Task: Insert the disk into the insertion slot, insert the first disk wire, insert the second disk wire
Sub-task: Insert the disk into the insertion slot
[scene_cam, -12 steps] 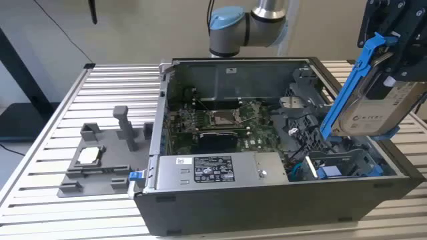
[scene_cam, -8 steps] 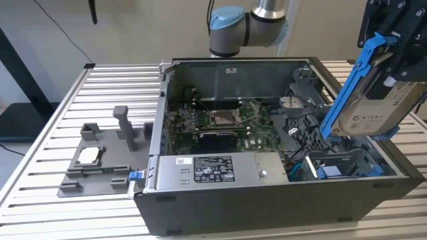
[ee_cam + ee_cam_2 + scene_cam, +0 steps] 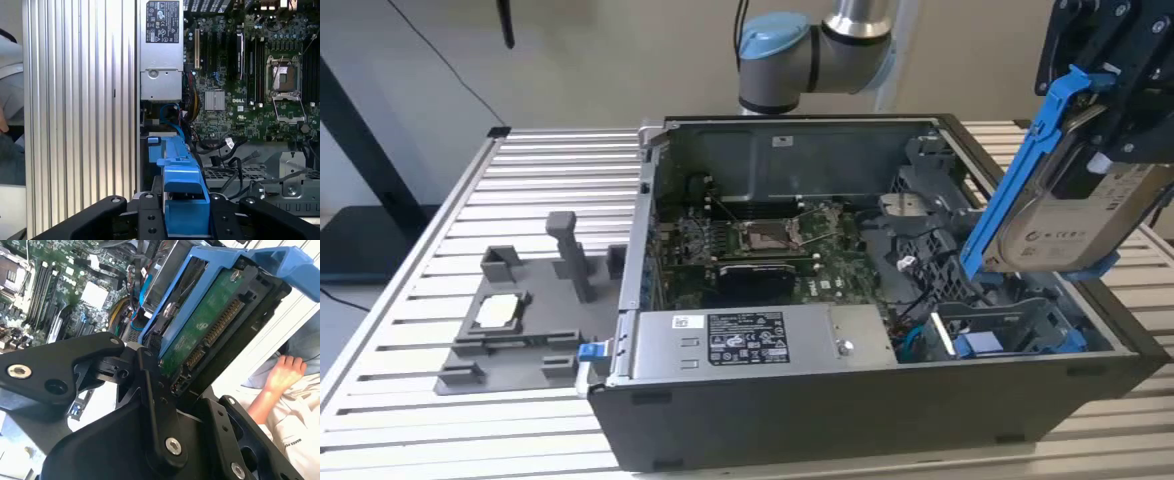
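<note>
Gripper (image 3: 1110,115) closed on the disk (image 3: 1067,225), fingers (image 3: 145,217) clamping the blue carrier frame (image 3: 182,200) from both sides in the first wrist view; nothing else in the grasp. Slatted table (image 3: 547,170) carries the open computer case (image 3: 881,395), with the motherboard (image 3: 761,240) exposed and the silver power-supply box (image 3: 747,340) along the case's near wall. Insertion slot (image 3: 1003,325) sits in the case's near corner at the exterior view's right, just beside the power-supply box, and appears unoccupied. Disk hangs above that corner, clear of the cage, upright with one end tab high and the lower end nearest the slot; green circuit board (image 3: 205,325) and connector edge show in the second wrist view. Judgement: first step, disk insertion, in hand; disk not yet entered, both wires undone. Seating it would call for keeping the carrier upright and squaring it with the cage walls before lowering. Person's hand (image 3: 285,375) shows beyond the table edge.
</note>
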`<act>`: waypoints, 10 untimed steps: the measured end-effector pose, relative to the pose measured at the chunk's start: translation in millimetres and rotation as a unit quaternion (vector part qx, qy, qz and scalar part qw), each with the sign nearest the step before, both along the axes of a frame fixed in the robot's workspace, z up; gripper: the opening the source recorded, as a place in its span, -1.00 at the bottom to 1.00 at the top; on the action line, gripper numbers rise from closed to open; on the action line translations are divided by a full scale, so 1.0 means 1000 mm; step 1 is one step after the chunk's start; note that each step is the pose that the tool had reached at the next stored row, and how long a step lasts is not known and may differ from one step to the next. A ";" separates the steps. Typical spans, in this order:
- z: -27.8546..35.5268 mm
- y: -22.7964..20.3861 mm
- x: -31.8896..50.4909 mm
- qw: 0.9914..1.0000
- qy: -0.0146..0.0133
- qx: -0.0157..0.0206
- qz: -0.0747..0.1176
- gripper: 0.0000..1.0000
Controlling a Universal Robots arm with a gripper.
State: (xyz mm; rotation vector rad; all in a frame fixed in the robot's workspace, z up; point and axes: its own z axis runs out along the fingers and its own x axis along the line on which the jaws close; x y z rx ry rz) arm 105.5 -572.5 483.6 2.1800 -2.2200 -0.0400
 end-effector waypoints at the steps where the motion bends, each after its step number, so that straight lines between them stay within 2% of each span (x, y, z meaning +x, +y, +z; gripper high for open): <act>1: -0.0007 0.0000 0.0000 1.000 0.000 0.000 0.000 -0.35; 10: -0.0100 0.0000 0.0012 1.000 0.000 0.000 0.004 -0.35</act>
